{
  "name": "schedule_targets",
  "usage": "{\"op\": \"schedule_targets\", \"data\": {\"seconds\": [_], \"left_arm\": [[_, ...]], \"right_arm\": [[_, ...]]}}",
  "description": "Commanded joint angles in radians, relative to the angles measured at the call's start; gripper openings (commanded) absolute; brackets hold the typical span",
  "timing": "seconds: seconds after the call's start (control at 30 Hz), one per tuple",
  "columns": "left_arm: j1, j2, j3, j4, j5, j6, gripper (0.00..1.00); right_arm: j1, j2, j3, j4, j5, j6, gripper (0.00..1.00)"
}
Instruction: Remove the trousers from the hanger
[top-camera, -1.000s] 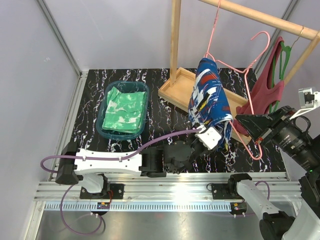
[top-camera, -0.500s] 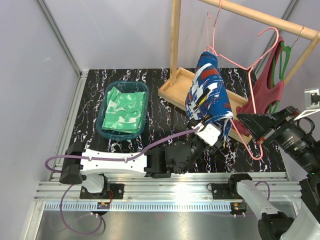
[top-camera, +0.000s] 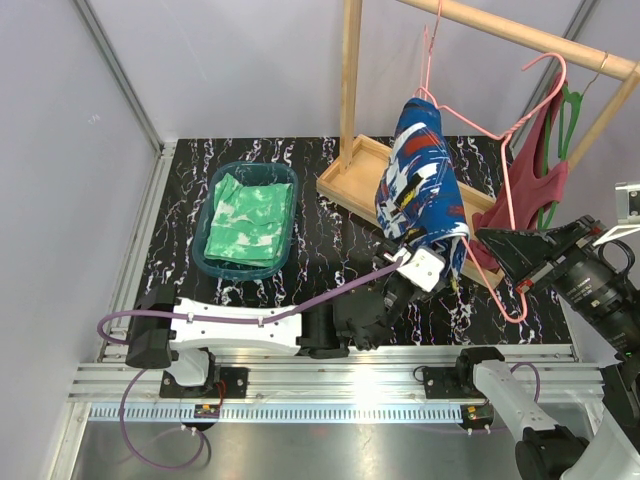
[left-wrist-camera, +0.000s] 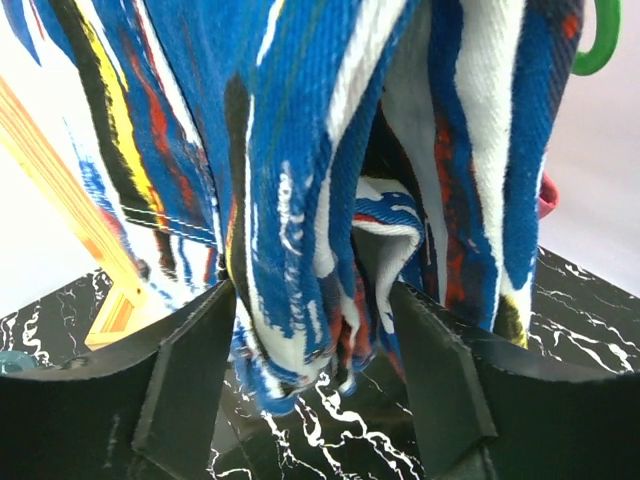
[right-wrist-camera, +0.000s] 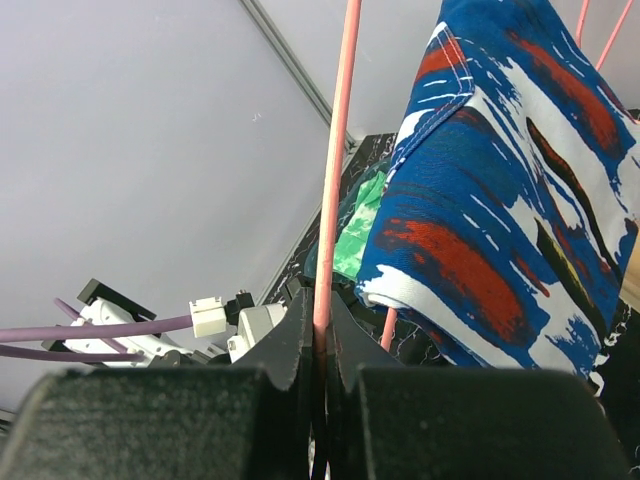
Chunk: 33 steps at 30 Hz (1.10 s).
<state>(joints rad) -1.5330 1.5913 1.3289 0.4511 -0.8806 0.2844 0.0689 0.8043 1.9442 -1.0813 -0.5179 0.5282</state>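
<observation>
Left gripper (top-camera: 424, 264) (left-wrist-camera: 315, 370): the jaws stand either side of the bunched lower hem of the blue trousers (top-camera: 420, 170) (left-wrist-camera: 300, 150). The cloth hangs loose between them as they open, so this is not judged a firm pinch.

Right gripper (top-camera: 482, 240) (right-wrist-camera: 318, 340), at 3 o'clock from the left one: closed tight on the thin wire of the pink hanger (top-camera: 504, 200) (right-wrist-camera: 337, 150).

Change noted: over the past second the hanger has been raised and tipped, its hook swinging toward 1 o'clock. The upper fold of the blue trousers has ridden up with it. The left gripper has stayed by the hem at nearly the same low spot, its jaws opening.

Meaning for the task: the garment appears to hang on the rising hanger, its hem loose between the open jaws. It is not yet free and is draped over the hanger under the wooden rack (top-camera: 350, 80).

Outward: the green trousers (top-camera: 248, 222) lie folded in the teal basket (top-camera: 201, 262) at 9 o'clock on the worktop (top-camera: 180, 200), so that half is judged done. The maroon tank top (top-camera: 530, 180) hangs at 2 o'clock, close beside the pink wire, and could snag.
</observation>
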Motion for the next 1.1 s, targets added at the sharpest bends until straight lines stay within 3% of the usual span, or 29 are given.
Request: {"op": "schedule_targets", "data": {"seconds": [0.0, 0.17, 0.27, 0.43, 1.07], "left_arm": [[0.001, -0.011, 0.015, 0.093, -0.026, 0.006, 0.68], [-0.001, -0.037, -0.014, 0.086, 0.022, -0.036, 0.7], [-0.001, -0.076, -0.06, 0.089, 0.064, -0.069, 0.63], [-0.001, -0.113, -0.102, 0.115, 0.068, -0.099, 0.62], [0.06, -0.041, 0.006, 0.126, 0.052, -0.065, 0.58]], "right_arm": [[-0.007, -0.014, 0.056, 0.261, -0.036, 0.003, 0.0], [-0.007, -0.004, 0.059, 0.245, -0.021, -0.014, 0.0], [-0.007, 0.003, 0.036, 0.248, -0.002, -0.026, 0.0], [-0.007, 0.009, 0.016, 0.253, 0.018, -0.03, 0.0], [-0.008, -0.016, 0.006, 0.282, -0.045, 0.022, 0.0]]}}
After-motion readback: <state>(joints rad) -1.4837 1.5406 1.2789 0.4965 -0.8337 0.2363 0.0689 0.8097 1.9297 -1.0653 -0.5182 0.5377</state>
